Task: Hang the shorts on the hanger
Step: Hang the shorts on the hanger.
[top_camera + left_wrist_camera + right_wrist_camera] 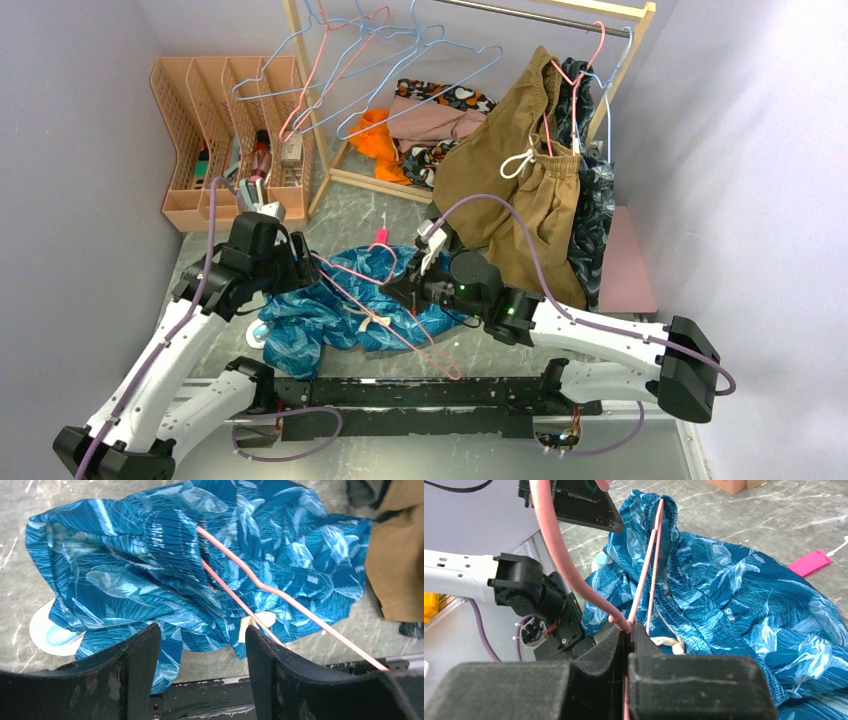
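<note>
Top external view is showing the shorts (320, 320) bunching mid-table, the hanger (553, 537) crossing them toward five o'clock; my read: the waistband already has one end of the wire inside it; left gripper (200, 640) is hovering released at their ten o'clock; right gripper (630, 630) is clenching the hanger's neck at three o'clock.

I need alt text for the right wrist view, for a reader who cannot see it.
The right gripper is shut on the pink hanger, close to the camera. The hanger's wires run away over the crumpled teal leaf-print shorts, which lie on a grey marbled table.
</note>
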